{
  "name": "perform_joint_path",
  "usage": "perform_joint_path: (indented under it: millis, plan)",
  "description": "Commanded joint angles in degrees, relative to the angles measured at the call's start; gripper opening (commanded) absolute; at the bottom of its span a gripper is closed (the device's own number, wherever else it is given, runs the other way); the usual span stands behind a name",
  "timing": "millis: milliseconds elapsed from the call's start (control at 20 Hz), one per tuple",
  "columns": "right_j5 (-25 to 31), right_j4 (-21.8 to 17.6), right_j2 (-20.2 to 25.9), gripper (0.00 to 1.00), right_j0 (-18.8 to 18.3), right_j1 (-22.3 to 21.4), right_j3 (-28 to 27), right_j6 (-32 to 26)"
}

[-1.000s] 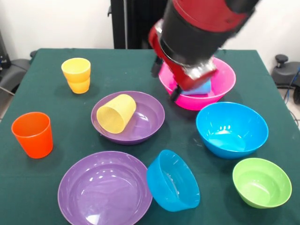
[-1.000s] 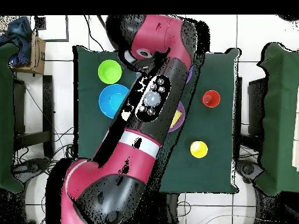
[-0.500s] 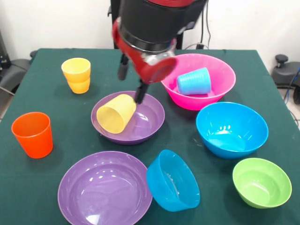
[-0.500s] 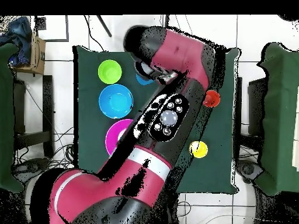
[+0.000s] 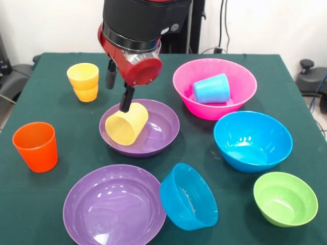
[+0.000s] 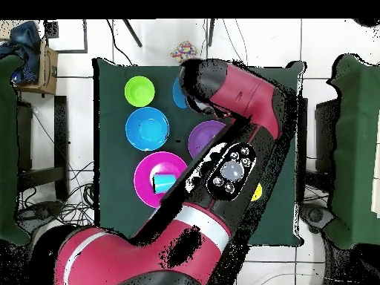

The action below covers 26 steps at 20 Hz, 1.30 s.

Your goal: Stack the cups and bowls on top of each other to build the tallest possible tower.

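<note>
My gripper (image 5: 118, 91) is open and empty, its two dark fingers (image 5: 126, 100) spread. The lower fingertip is well above the level of the pale yellow ribbed cup (image 5: 126, 123). That cup lies on its side in a purple bowl (image 5: 164, 128). A light blue cup (image 5: 210, 89) lies on its side in the big pink bowl (image 5: 240, 76). Two amber-yellow cups (image 5: 83, 81) stand nested at the back left, and an orange cup (image 5: 36, 146) is upright at the left. In the overhead view the arm hides the gripper; the pink bowl (image 6: 145, 172) and light blue cup (image 6: 162, 182) show.
A big blue bowl (image 5: 253, 140), a small green bowl (image 5: 285, 198), a tilted small blue bowl (image 5: 188, 196) and a second purple bowl (image 5: 113, 206) crowd the near half. Overhead, the green bowl (image 6: 139, 91) and big blue bowl (image 6: 147, 128) lie beside the arm (image 6: 237, 96).
The arm has swung from over the pink bowl across to the purple bowl holding the pale yellow cup. The light blue cup now lies uncovered in the pink bowl.
</note>
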Motion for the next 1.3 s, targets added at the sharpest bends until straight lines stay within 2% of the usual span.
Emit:
perform_joint_path:
  millis: [50, 100, 250, 350, 500, 700, 900, 1300]
  plan:
    - [0.35, -7.21, 9.82, 1.00, -0.07, -1.67, 5.85, -10.07]
    - [0.70, -8.01, 9.37, 1.00, 0.19, -1.53, 5.56, -9.59]
    - [7.79, -10.50, 6.06, 1.00, 1.60, -0.50, 4.02, -6.02]
    - [4.93, -10.68, 6.96, 1.00, 1.43, -1.12, 6.09, -4.90]
    - [-3.64, -8.36, 10.80, 1.00, 0.44, -2.36, 11.96, -2.88]
    - [-11.86, -7.81, 15.20, 1.00, -1.00, -2.85, 16.82, -4.46]
    - [-14.81, -8.42, 16.60, 1.00, -1.41, -3.47, 19.10, -3.74]
    - [-17.08, -9.28, 18.59, 1.00, -2.28, -2.07, 18.87, -3.42]
